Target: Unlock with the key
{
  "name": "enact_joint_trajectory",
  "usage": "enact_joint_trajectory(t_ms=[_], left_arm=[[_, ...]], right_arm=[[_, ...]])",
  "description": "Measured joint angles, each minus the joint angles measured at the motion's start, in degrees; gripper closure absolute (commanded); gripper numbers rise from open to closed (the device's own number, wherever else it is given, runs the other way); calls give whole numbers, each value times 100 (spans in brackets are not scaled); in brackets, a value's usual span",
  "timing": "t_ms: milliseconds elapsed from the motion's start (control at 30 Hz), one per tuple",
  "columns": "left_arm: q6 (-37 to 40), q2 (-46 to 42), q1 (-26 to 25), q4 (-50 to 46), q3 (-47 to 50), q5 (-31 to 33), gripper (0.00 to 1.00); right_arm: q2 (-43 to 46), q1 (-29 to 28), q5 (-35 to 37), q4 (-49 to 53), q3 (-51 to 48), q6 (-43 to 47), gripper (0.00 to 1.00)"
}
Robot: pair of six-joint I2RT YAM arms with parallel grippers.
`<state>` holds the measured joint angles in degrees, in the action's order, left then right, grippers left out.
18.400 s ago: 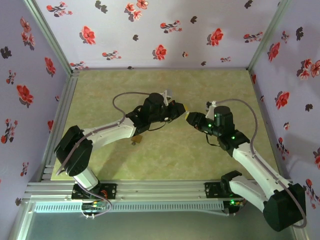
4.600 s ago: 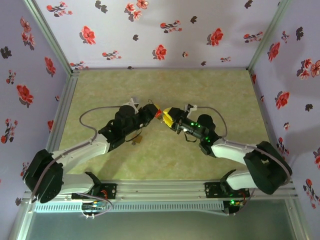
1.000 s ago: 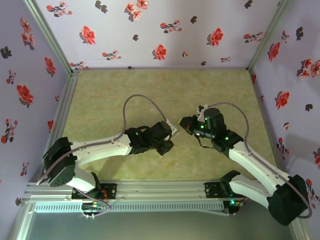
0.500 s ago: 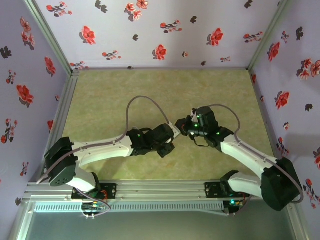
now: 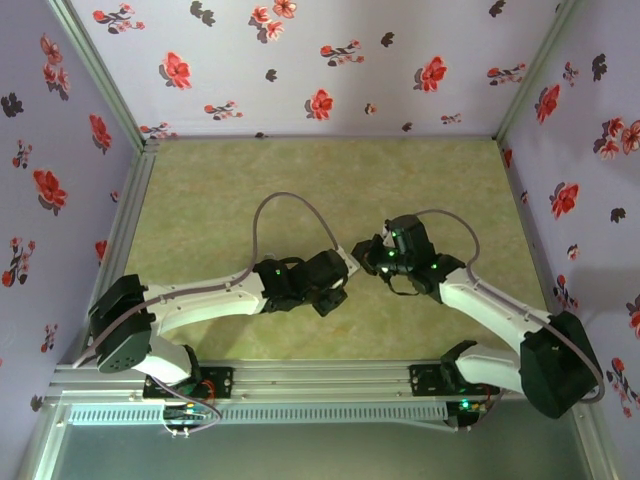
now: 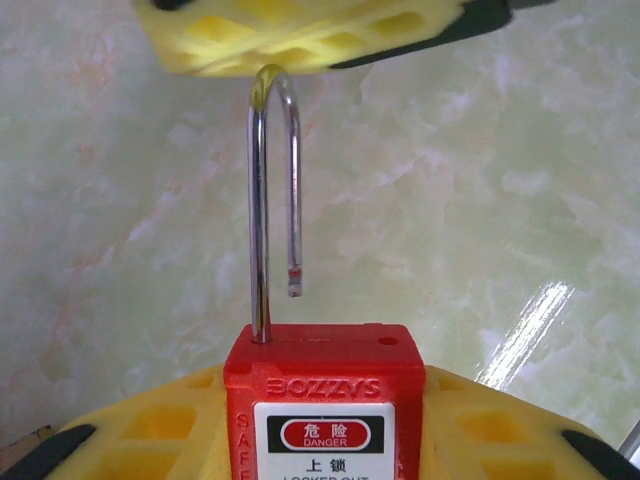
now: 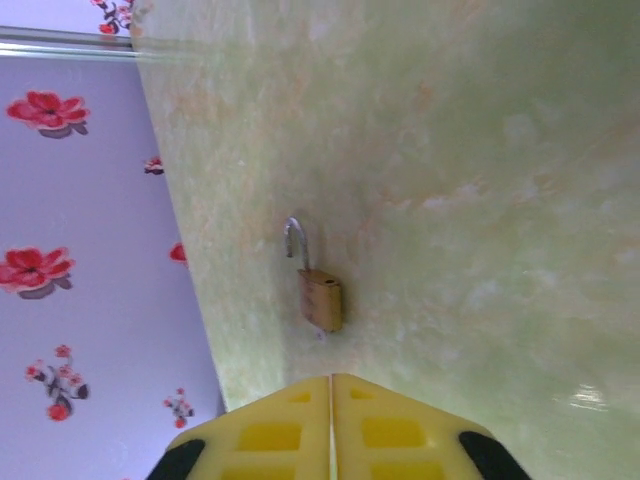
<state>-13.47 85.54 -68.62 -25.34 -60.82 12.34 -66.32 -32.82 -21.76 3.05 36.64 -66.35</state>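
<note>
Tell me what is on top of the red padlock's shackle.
The right gripper's yellow fingers hang above the red padlock's open silver shackle. Its bend overlaps their lower edge; whether they touch cannot be told. They hide whatever is behind them.

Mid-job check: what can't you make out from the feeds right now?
1. Red padlock keyway: left wrist view, body cut off by the bottom edge, held in the left gripper.
2. Whether the right gripper pinches the key: right wrist view, its closed jaws hide anything between them.
3. Brass padlock keyway: right wrist view, too small.
4. Contact between the grippers: top external view, too small, under the wrists.
</note>
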Motion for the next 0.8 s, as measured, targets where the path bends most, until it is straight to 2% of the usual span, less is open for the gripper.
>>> enact_joint_trajectory(t_ms=[200, 400, 633, 800], left_arm=[[-269, 0, 87, 11, 2, 120, 100], [-442, 0, 179, 85, 22, 120, 100], [-636, 101, 295, 72, 22, 118, 100], [-994, 442, 632, -264, 7, 260, 100]], right_arm=[[435, 142, 164, 400, -28, 278, 79], [710, 181, 275, 640, -149, 529, 65], [798, 181, 225, 647, -380, 638, 62], [852, 181, 225, 654, -415, 664, 61]])
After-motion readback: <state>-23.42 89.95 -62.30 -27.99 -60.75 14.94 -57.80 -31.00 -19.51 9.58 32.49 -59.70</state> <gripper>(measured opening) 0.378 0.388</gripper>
